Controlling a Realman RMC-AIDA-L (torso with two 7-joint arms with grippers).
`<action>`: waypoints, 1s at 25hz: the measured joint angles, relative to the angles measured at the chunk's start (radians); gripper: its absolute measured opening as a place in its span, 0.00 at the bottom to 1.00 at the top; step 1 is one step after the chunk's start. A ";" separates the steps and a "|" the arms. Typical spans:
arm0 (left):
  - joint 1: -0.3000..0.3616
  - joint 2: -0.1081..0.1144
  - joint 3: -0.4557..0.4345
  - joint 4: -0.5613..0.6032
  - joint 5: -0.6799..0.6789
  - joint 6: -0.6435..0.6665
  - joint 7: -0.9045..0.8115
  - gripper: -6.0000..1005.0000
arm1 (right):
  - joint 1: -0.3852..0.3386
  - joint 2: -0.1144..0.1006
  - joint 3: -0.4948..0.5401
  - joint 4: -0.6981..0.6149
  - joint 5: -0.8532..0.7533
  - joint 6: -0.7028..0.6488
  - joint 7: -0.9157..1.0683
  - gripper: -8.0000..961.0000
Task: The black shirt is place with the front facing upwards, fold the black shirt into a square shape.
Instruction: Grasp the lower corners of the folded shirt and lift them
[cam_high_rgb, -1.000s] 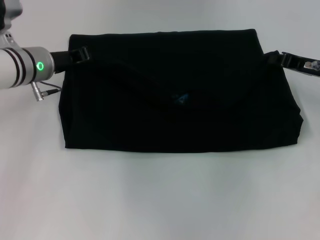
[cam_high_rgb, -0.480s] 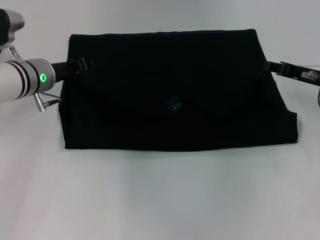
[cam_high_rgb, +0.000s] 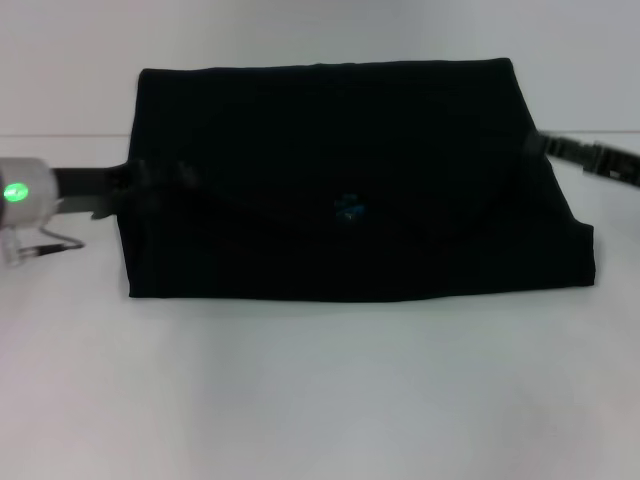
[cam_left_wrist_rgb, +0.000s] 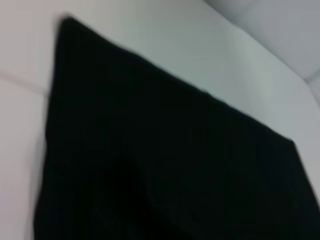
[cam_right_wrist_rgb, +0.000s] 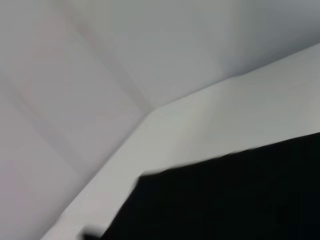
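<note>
The black shirt (cam_high_rgb: 350, 180) lies folded into a wide, flat block across the middle of the white surface (cam_high_rgb: 320, 390), its far edge running close to the surface's back edge and its near edge straight and parallel to the front. The right side of the block slants outward toward the near right corner, where the cloth bulges slightly. A small blue mark (cam_high_rgb: 348, 209), likely the neck label, shows near the centre of the top layer; nothing on it can be read, and no lettering is visible on the exposed cloth.

The left end effector (cam_high_rgb: 160, 180) reaches in from the surface's left edge and sits at the shirt's left side, its dark fingers blending into the fabric, so it cannot be told how far apart they stand or whether they hold any cloth. Behind it, a silver wrist segment with a green indicator light (cam_high_rgb: 15, 192) glows at the picture's edge.

The right end effector (cam_high_rgb: 545, 146) comes in from the right edge and meets the shirt's upper right side; its fingers are likewise lost against the black cloth, and its grip cannot be told.

The left wrist view shows only a broad sweep of the shirt (cam_left_wrist_rgb: 165, 165) on the pale surface; the right wrist view shows one dark corner of it (cam_right_wrist_rgb: 235, 200).
</note>
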 joint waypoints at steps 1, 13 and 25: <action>0.020 0.014 -0.011 0.010 -0.006 0.062 0.000 0.61 | -0.010 -0.005 -0.007 -0.001 -0.015 -0.052 -0.029 0.82; 0.098 0.051 -0.007 0.019 0.051 0.146 0.012 0.78 | -0.057 0.020 -0.023 0.012 -0.213 -0.173 -0.180 0.86; 0.072 0.005 0.027 0.014 0.102 0.061 0.018 0.78 | -0.056 0.047 -0.027 0.009 -0.254 -0.203 -0.213 0.86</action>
